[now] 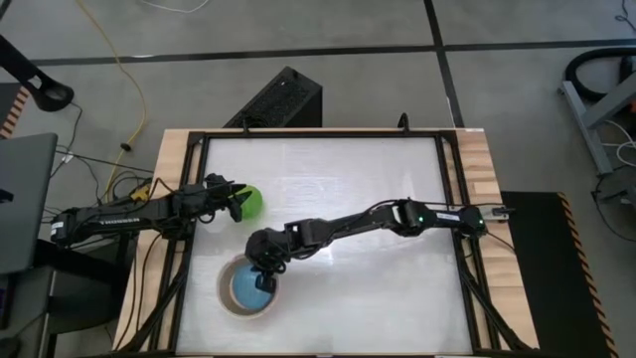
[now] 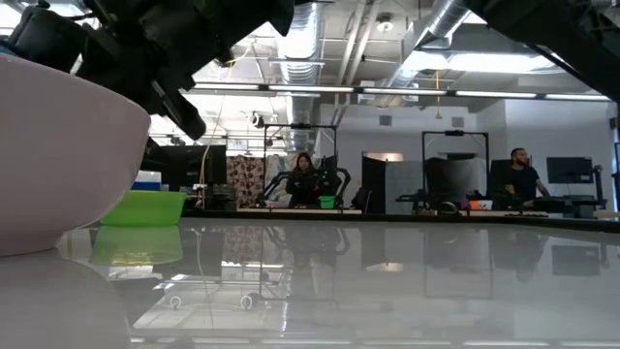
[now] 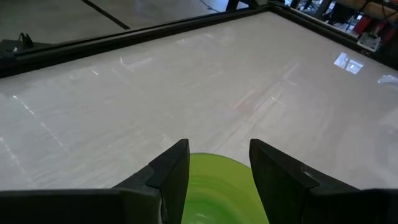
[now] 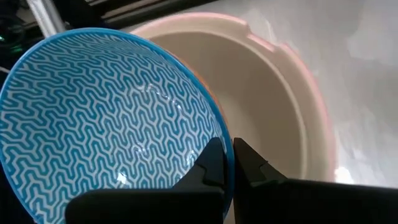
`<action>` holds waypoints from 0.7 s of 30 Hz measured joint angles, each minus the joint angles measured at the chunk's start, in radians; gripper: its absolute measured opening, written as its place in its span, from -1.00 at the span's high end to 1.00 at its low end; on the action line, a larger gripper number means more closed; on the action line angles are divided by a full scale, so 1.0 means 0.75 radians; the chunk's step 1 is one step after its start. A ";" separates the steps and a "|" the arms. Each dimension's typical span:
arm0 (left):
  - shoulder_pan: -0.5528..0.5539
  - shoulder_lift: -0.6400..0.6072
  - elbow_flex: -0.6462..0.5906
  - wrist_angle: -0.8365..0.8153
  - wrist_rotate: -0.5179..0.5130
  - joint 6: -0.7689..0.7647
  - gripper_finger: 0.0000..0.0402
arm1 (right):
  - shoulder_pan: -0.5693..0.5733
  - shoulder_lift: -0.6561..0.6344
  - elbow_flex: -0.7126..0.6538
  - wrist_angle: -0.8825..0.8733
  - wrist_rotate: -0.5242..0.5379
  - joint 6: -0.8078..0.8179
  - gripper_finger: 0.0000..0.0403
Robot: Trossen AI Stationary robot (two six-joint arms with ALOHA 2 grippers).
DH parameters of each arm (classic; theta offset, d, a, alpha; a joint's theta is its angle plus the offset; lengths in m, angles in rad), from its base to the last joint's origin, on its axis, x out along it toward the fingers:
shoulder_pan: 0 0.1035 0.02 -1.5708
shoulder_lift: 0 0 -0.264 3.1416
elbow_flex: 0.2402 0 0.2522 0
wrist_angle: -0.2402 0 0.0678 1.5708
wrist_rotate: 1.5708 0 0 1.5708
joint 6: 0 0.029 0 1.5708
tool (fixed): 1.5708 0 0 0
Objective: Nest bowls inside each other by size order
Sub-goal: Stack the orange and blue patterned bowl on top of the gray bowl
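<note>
The light blue bowl point(image 1: 250, 290) with a zigzag pattern sits inside a larger cream bowl point(image 1: 227, 298) at the table's near left. My right gripper point(image 1: 264, 278) is shut on the blue bowl's rim. Whether the grey-beige bowl lies in between, I cannot tell. The cream bowl also fills the left of the low view point(image 2: 58, 165). The bright green bowl point(image 1: 254, 200) rests on its base on the table at the left, as the low view point(image 2: 143, 207) also shows. My left gripper point(image 1: 235, 203) is open, with its fingers either side of the green bowl's left part point(image 3: 217, 190). My right gripper pinches the blue bowl's rim point(image 4: 219, 134), one finger point(image 4: 208, 165) inside the bowl and one point(image 4: 252, 165) outside. The fingers come from above, slanting down. The blue bowl is tilted within the cream bowl point(image 4: 273, 106). My left gripper: I cannot tell whether it touches the green bowl.
A black frame point(image 1: 449, 199) runs round the white tabletop point(image 1: 338, 189), which is bare to the right and far side. People point(image 2: 308, 179) show in the room beyond the table.
</note>
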 joint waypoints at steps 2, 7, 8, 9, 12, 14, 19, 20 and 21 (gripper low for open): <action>0.000 0.000 0.000 0.000 -0.001 0.000 0.22 | -0.001 0.000 0.000 -0.006 0.003 0.001 0.94; 0.000 0.000 0.000 0.000 0.000 0.000 0.22 | -0.001 0.000 0.000 0.007 0.005 -0.010 0.74; 0.000 0.000 0.000 0.000 0.000 0.000 0.22 | 0.000 0.000 0.000 0.009 0.005 -0.013 0.67; 0.000 0.000 0.000 0.000 -0.001 0.000 0.22 | 0.001 0.000 0.000 0.009 0.005 -0.014 0.60; 0.000 0.000 0.000 0.000 -0.001 0.000 0.22 | 0.001 0.000 0.000 0.008 0.005 -0.015 0.41; 0.000 0.000 0.000 0.000 -0.001 0.000 0.22 | 0.000 -0.001 0.001 0.011 0.004 -0.035 0.31; 0.000 0.000 0.000 0.000 -0.001 0.000 0.22 | -0.001 -0.001 0.002 0.019 0.004 -0.058 0.12; 0.000 0.000 0.000 0.000 -0.001 0.000 0.22 | 0.000 -0.001 0.002 0.024 0.004 -0.072 0.10; 0.000 0.000 0.000 0.000 -0.001 0.000 0.22 | 0.001 -0.001 0.002 0.025 0.004 -0.082 0.07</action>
